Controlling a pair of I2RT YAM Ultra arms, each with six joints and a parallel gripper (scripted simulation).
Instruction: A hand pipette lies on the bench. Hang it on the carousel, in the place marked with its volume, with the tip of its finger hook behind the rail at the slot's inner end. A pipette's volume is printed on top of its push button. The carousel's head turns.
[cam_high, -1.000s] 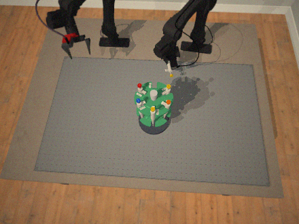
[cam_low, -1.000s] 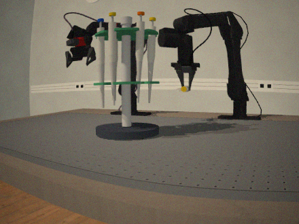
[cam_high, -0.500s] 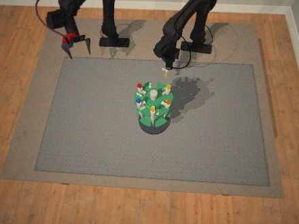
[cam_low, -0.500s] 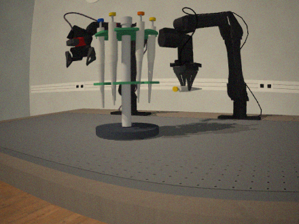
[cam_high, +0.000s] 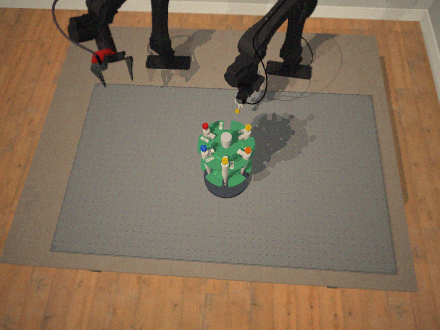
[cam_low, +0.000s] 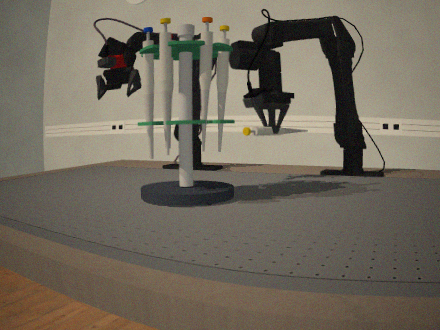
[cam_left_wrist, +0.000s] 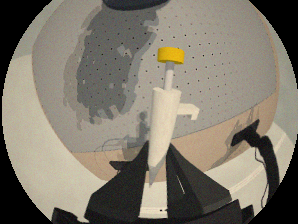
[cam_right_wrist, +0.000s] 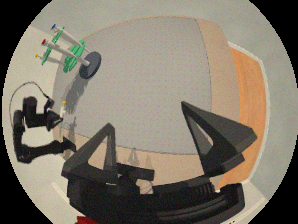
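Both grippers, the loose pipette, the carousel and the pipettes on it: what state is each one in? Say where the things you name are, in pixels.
Left gripper (cam_high: 240, 102) (cam_low: 273, 131) (cam_left_wrist: 159, 150) (cam_right_wrist: 62, 120): closed on the loose pipette.
Right gripper (cam_high: 118, 82) (cam_low: 114, 97) (cam_right_wrist: 146, 114): open, empty.
Loose pipette (cam_high: 237, 111) (cam_low: 262, 131) (cam_left_wrist: 164, 115) (cam_right_wrist: 64, 103): held in the air, roughly level, not hung.
Carousel (cam_high: 226, 140) (cam_low: 185, 100) (cam_left_wrist: 135, 4) (cam_right_wrist: 90, 65): standing upright.
Five other pipettes (cam_high: 225, 172) (cam_low: 167, 75) (cam_right_wrist: 44, 42): hanging on the carousel, buttons up.

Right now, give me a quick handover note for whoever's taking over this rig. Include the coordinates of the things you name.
Left gripper (cam_high: 239, 102) (cam_low: 274, 129) (cam_left_wrist: 159, 147): shut on the white hand pipette with the yellow button (cam_low: 261, 131) (cam_left_wrist: 165, 112), held in the air, lying roughly level.
Right gripper (cam_high: 119, 82) (cam_low: 116, 92) (cam_right_wrist: 146, 114): open, nothing held.
Green carousel head (cam_high: 235, 145) (cam_low: 186, 50): five pipettes hanging.
Done: pipette picked up.
Left: confirm its volume, unreadable here; find the matching place; stand it upright; hook it behind the rail.
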